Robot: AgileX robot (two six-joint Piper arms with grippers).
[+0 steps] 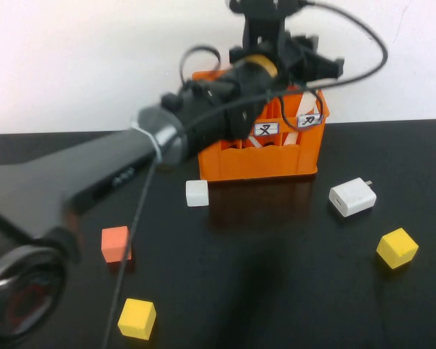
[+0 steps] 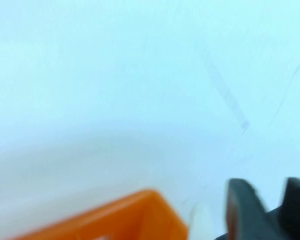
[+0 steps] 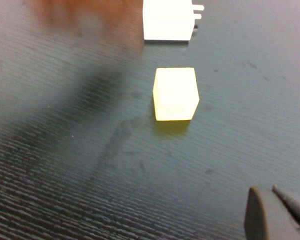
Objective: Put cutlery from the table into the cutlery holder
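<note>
Task thing: crate (image 1: 254,163), bright orange w/ slotted sides, sits at the far side of the table (image 1: 276,276), near the wall (image 1: 73,58). Two white labels (image 1: 266,129) w/ black characters show on its front; the arm covers the rest. Slim white strips (image 1: 294,138) stand tilted inside the compartments under the labels. Can't tell if one is the knife, and no knife lies on the open tabletop.

L gripper (image 1: 265,25) hangs above the crate's back edge, aimed at the wall, w/ the L arm stretched across from the near left. In the L wrist view its dark fingers (image 2: 242,210) are apart w/ nothing between them. A blurred pale shape (image 2: 200,222) sits just beside one finger, next to the crate's corner (image 2: 140,215).

R gripper (image 3: 269,212) is well above the table on the right side. Its tips are close together, w/ only a thin slit between, gripping nothing. A yellow cube (image 3: 175,94) lies ahead of it, w/ a white charger (image 3: 167,20) beyond.

Surface: glossy black, fine-grained, w/ faint smudges. Also on it are a white cube (image 1: 197,193) just in front of the crate, an orange cube (image 1: 116,243) and a 2nd yellow cube (image 1: 137,318) near left. The wall behind is plain white.
</note>
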